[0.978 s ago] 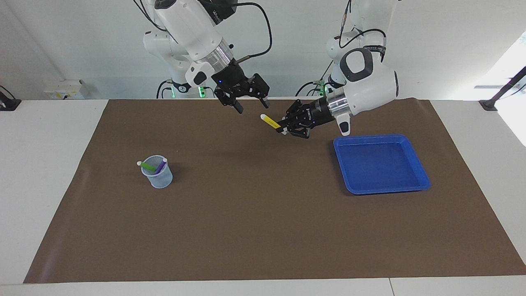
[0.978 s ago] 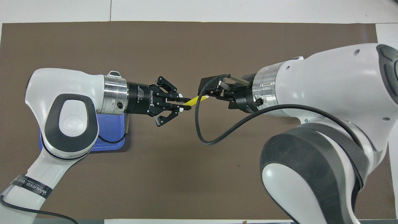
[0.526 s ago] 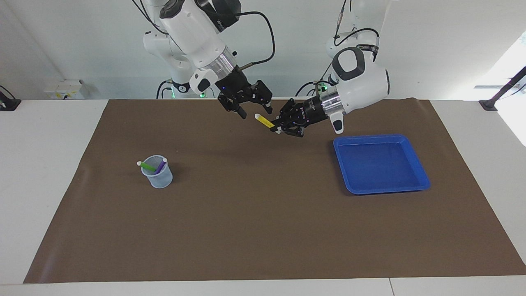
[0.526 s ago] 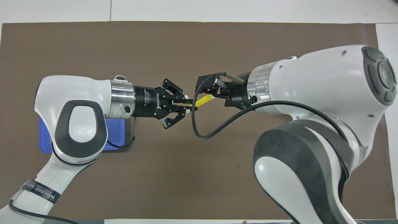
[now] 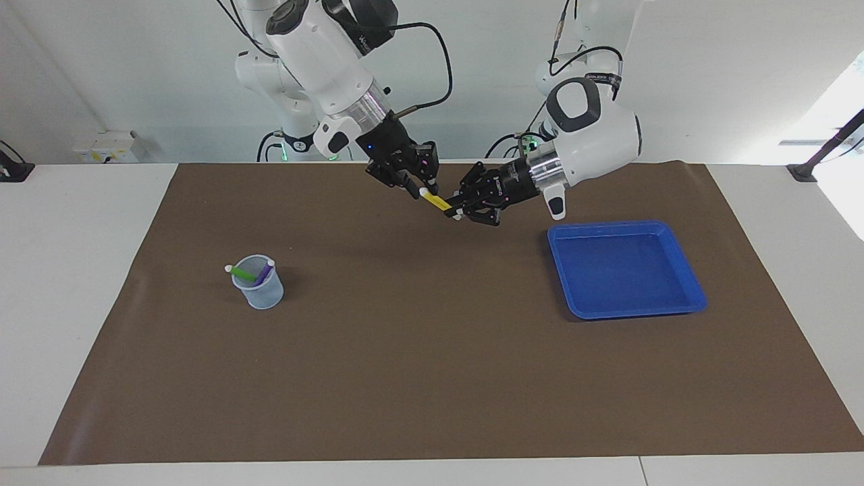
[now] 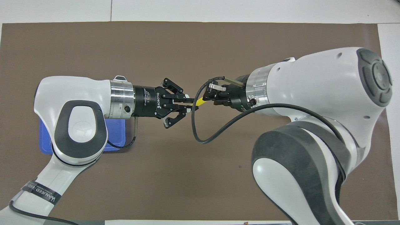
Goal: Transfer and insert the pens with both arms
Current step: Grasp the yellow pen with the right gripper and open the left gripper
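Hanging in the air over the brown mat (image 5: pixel 432 378), the yellow marker pen with a pale tip (image 5: pixel 437 200) is the landmark for everything else. Its long axis slopes from the pale tip, which is higher and points toward the right arm's end of the table, down to the end pinched by the left gripper (image 5: pixel 456 210).

Going across the facing view: well away from the pen, toward the right arm's end and farther from the robots, stands a small translucent bluish cup (image 5: pixel 258 282) with the green pen (image 5: pixel 241 273) and the purple pen (image 5: pixel 264 271) already leaning in it. Next comes the right gripper (image 5: pixel 420 190), a black two-finger hand on a white jointed arm. It sits right at the pen's pale tip with its fingers drawn in around it, though I cannot tell whether they have fully clamped. On the pen's lower end, the left gripper is closed on the yellow barrel and carries it. On the mat toward the left arm's end lies a shallow blue plastic tray (image 5: pixel 688 297).

Both hands meet at the pen, so this looks like the handover. The coming move depends on the right gripper's hold along that sloping axis before the left lets go. A black cable (image 6: pixel 200 137) loops above the right wrist near the pen and could snag. The way from the pen to the cup looks unobstructed.
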